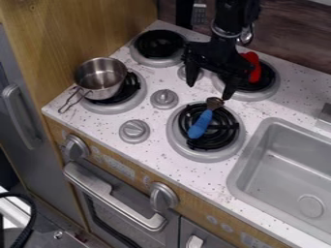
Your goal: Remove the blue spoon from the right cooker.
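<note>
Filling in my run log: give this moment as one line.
gripper open above stovetop; blue spoon on front right burner, not removed; silver pot on front left burner

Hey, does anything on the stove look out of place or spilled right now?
I see no spill. The blue-handled spoon lies on the near right burner, and a red object on the far right burner; neither normally belongs there. The metal pot also sits off-centre on the near left burner.
</note>
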